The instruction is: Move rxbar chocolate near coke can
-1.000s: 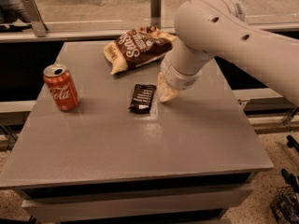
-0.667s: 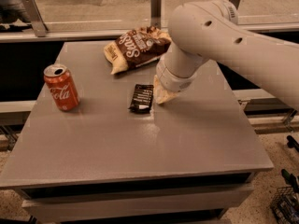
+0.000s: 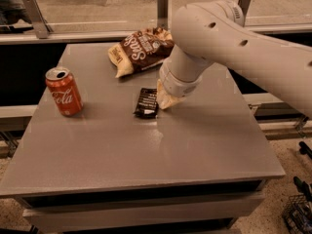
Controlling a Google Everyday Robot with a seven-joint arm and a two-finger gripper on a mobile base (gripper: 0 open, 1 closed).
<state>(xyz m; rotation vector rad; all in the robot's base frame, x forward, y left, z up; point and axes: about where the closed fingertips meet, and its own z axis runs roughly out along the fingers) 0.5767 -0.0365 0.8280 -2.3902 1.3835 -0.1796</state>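
rxbar chocolate (image 3: 146, 103) | jaws just right | chip bag (image 3: 141, 50) behind | coke can (image 3: 64, 91) left

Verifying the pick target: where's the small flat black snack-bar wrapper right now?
Camera view: the black rxbar wrapper lies flat, right of the red aluminium coke can, in front of the brown chip bag, with the gripper at its right edge.

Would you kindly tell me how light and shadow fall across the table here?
Camera view: dim, warm light; a pale sheen on the table just below the end effector, which hangs low beside the rxbar chocolate; the silver top of the coke can glints.
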